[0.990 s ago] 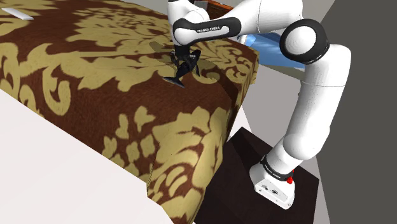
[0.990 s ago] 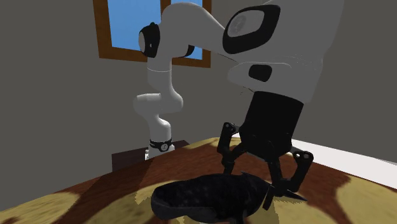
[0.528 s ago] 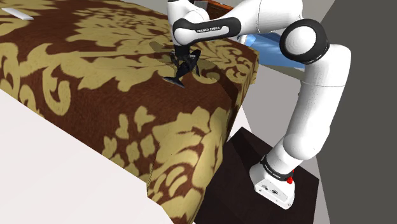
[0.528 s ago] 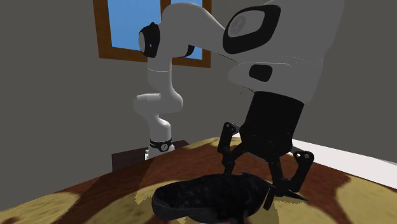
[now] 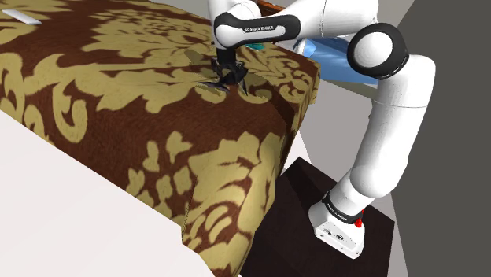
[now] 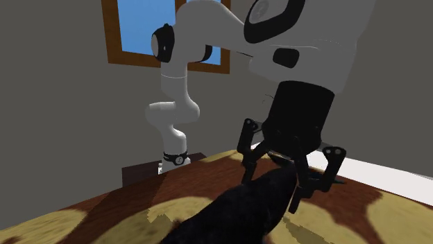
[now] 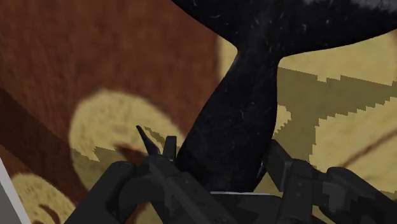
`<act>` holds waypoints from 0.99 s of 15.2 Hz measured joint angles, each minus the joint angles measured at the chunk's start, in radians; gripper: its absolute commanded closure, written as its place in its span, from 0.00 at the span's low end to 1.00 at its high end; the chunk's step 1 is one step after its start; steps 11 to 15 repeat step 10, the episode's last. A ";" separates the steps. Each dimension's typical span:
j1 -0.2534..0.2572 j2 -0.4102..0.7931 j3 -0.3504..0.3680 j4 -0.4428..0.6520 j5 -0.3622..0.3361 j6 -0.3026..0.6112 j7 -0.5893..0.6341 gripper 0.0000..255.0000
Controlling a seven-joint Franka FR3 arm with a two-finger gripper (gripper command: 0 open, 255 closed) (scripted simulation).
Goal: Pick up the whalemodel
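Presently the hand (image 6: 288,181) is clamped on the narrow end of the black whalemodel (image 6: 232,215), above the patterned bed (image 5: 118,118). The model's long axis slopes down from the hand toward the second exterior view's lower left. Whether its lower end clears the cover cannot be told.

Shoulder view overlooks bed (image 5: 118,118); second faces arm (image 6: 173,104).
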 measured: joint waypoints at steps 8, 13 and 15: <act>0.006 -0.015 0.004 0.080 0.010 -0.090 -0.031 1.00; 0.009 -0.013 0.004 0.102 0.011 -0.110 -0.036 1.00; 0.009 -0.013 0.004 0.102 0.011 -0.110 -0.036 1.00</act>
